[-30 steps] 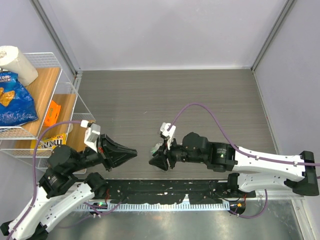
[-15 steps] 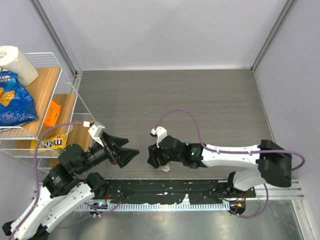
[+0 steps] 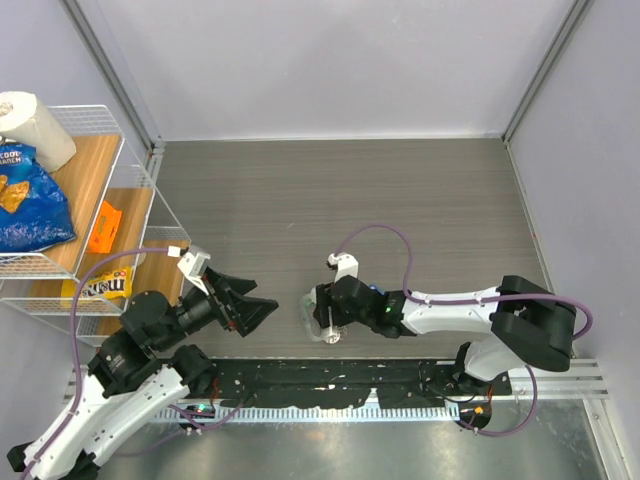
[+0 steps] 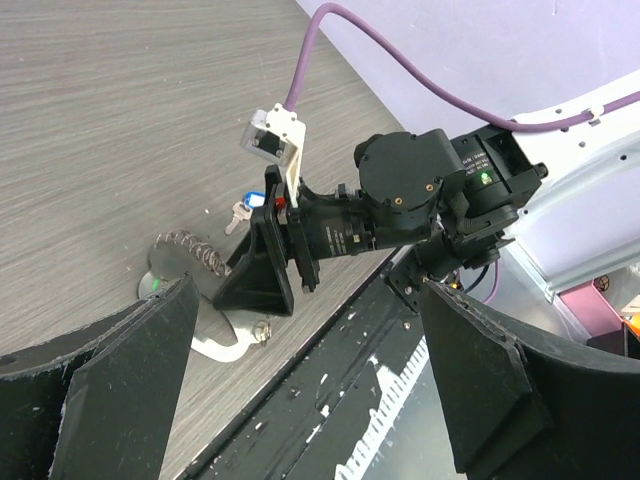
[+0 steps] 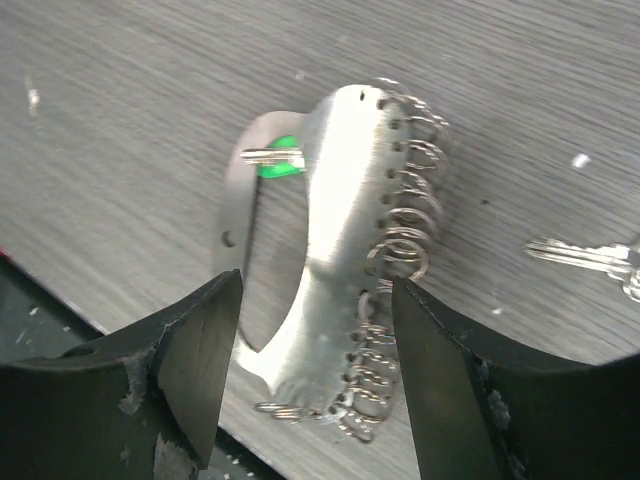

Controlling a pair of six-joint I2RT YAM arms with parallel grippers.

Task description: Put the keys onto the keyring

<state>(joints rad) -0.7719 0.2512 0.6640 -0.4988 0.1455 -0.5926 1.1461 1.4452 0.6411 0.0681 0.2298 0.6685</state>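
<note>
Left claw [image 3: 258, 300]: springs from pinched shut to wide spread, holding nothing, lower left.
Right claw [image 5: 316, 300]: sinks lower, bottom centre, fingers widening, straddling the keyring [image 5: 340, 200] without pinching it.
Green key [image 5: 278, 160]: at the keyring's thin loop, seemingly threaded on.
Second key [image 5: 580, 257]: loose at right edge, apart; likely next.

My left gripper [image 3: 262, 315] hangs spread wide above the grey table [image 3: 400, 200], pointing toward my right gripper [image 3: 314, 318]. That one sits low over the silvery keyring [image 3: 318, 334] near the table's front edge.
</note>
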